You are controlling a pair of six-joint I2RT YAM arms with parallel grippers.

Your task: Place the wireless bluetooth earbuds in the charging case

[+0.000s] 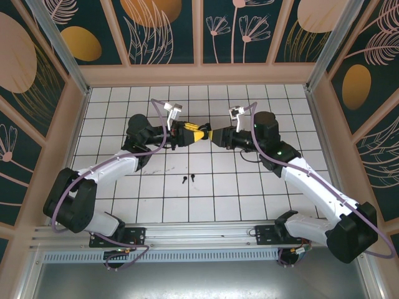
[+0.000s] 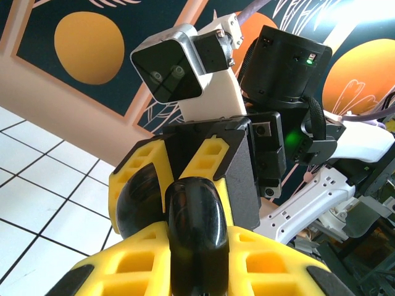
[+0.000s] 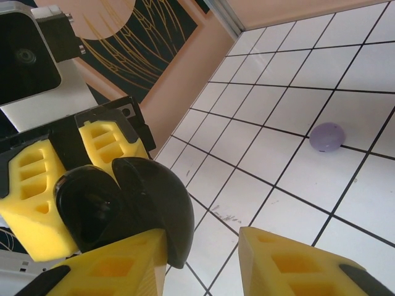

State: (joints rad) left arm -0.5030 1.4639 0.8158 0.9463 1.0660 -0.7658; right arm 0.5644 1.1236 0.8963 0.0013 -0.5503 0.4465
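Progress early | left gripper (image 1: pixel 198 134) clamped on open charging case (image 3: pixel 117 197) | right gripper (image 1: pixel 216 137) jaws apart beside it | I see black earbuds (image 1: pixel 189 179) loose mid table (image 1: pixel 249 199), none seated by my reckoning.

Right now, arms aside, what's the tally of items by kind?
Black earbuds: 2
Black charging case, open: 1
Lilac rounded item, kind unclear: 1
Total: 4
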